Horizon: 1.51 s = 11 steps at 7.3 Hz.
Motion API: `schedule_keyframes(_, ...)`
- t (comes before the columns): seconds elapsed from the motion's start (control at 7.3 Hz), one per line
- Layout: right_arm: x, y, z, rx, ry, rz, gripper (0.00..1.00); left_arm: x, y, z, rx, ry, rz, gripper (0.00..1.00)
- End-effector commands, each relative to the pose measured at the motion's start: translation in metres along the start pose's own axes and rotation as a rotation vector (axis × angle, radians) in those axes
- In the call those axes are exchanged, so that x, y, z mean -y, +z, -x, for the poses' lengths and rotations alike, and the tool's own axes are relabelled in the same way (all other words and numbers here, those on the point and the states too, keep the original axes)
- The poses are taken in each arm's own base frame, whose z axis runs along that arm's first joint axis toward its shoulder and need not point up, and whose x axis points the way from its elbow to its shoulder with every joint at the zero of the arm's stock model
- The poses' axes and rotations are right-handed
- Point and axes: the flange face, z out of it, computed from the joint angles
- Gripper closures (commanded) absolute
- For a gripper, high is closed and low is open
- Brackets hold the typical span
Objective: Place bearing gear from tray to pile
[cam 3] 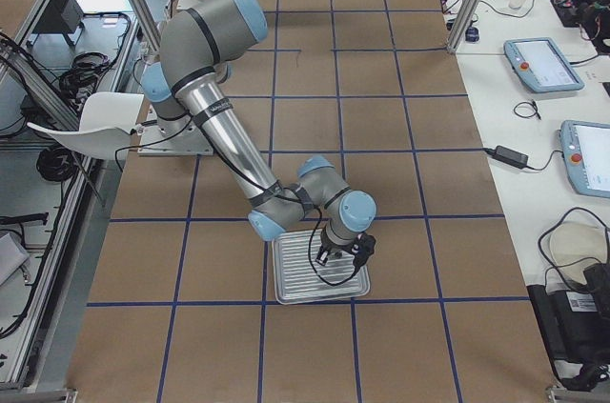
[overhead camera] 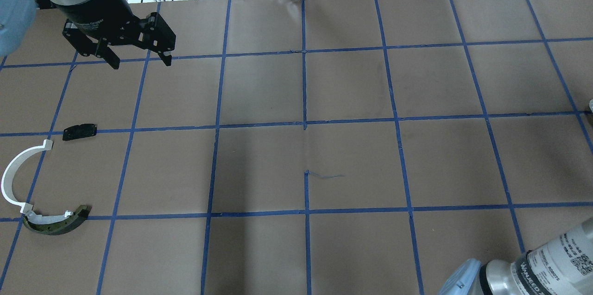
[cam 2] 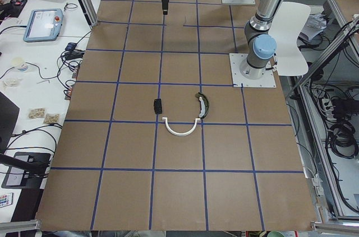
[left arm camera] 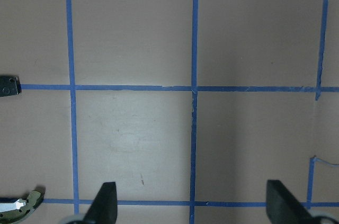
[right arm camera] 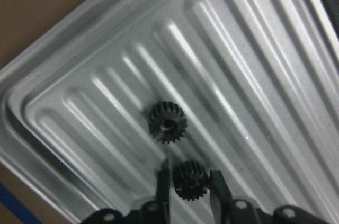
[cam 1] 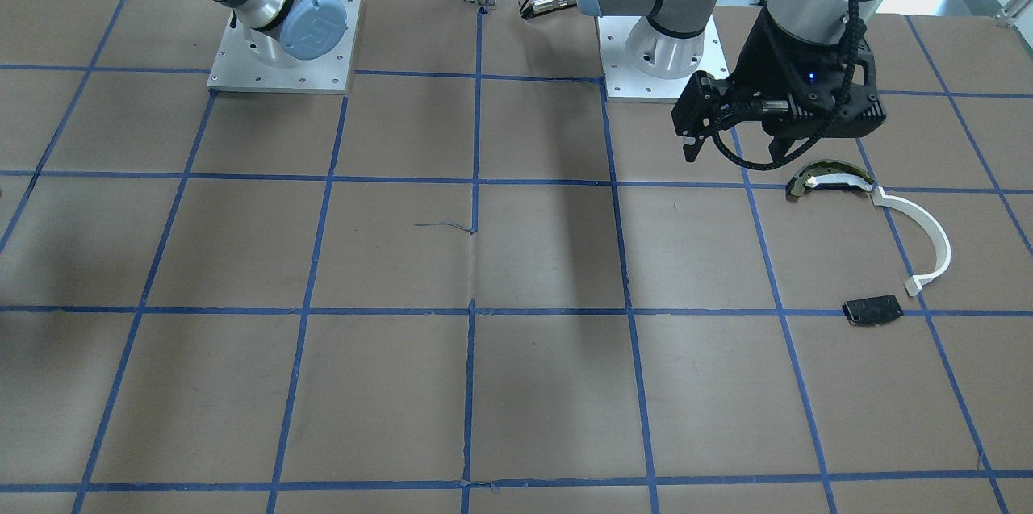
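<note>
Two black bearing gears lie in the ribbed metal tray point(right arm camera: 249, 65). My right gripper point(right arm camera: 189, 184) is down in the tray, its fingers closed on either side of the nearer gear point(right arm camera: 189, 180). The other gear point(right arm camera: 167, 123) lies just beyond. The tray point(cam 3: 319, 291) also shows in the exterior right view, under my right gripper point(cam 3: 339, 255). The pile lies far off: a white arc strip point(overhead camera: 14, 179), an olive-edged curved piece point(overhead camera: 58, 224) and a flat black plate point(overhead camera: 79, 131). My left gripper point(overhead camera: 139, 61) hangs open and empty above the table beyond the pile.
The table is brown paper with a blue tape grid. The arm bases point(cam 1: 282, 54) stand at the robot's side. Cables and tablets point(cam 3: 543, 65) lie on the side bench past the table edge.
</note>
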Motion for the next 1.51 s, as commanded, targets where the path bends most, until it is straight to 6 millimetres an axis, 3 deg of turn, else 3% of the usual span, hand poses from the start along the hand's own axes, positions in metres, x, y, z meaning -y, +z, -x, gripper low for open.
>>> schedule_keyframes(0.0, -0.002, -0.002, 0.001, 0.005, -0.002, 0.014, 1.0, 0.0, 0.0, 0.0, 0.002, 0.0, 0.0, 0.0)
schedule_keyframes(0.14, -0.01, -0.019, 0.001, 0.01, 0.003, 0.023, 1.0, 0.0, -0.001, 0.0, 0.002, 0.0, -0.001, 0.0)
schedule_keyframes(0.27, -0.023, -0.053, 0.009, 0.015, 0.006, 0.015, 1.0, 0.0, 0.001, 0.0, 0.001, 0.0, 0.002, 0.0)
schedule_keyframes(0.41, -0.035, -0.079, 0.029, 0.029, 0.044, 0.03, 1.0, 0.0, -0.001, 0.0, 0.002, 0.0, -0.001, 0.0)
schedule_keyframes(0.55, -0.045, -0.112, 0.093, 0.048, 0.02, 0.005, 1.0, 0.0, 0.0, 0.001, 0.002, -0.002, 0.0, 0.0)
schedule_keyframes(0.68, -0.062, -0.139, 0.178, 0.034, 0.019, -0.005, 1.0, 0.0, 0.0, 0.001, 0.002, -0.002, 0.0, 0.0)
schedule_keyframes(0.82, -0.088, -0.142, 0.264, 0.079, 0.009, 0.033, 1.0, -0.001, 0.0, 0.0, 0.003, 0.0, 0.0, 0.0)
schedule_keyframes(0.96, -0.114, -0.14, 0.338, 0.112, 0.047, 0.044, 1.0, -0.001, 0.0, 0.0, 0.003, 0.0, 0.0, 0.0)
schedule_keyframes(1.1, -0.15, -0.141, 0.419, 0.114, 0.0, 0.057, 1.0, -0.001, 0.0, 0.0, 0.003, 0.0, 0.0, 0.0)
schedule_keyframes(1.23, -0.2, -0.135, 0.499, 0.099, -0.029, 0.069, 1.0, -0.001, 0.0, 0.0, 0.003, 0.0, 0.0, 0.0)
schedule_keyframes(1.37, -0.25, -0.118, 0.566, 0.091, -0.074, 0.102, 1.0, -0.001, -0.001, 0.0, 0.003, 0.0, -0.001, 0.0)
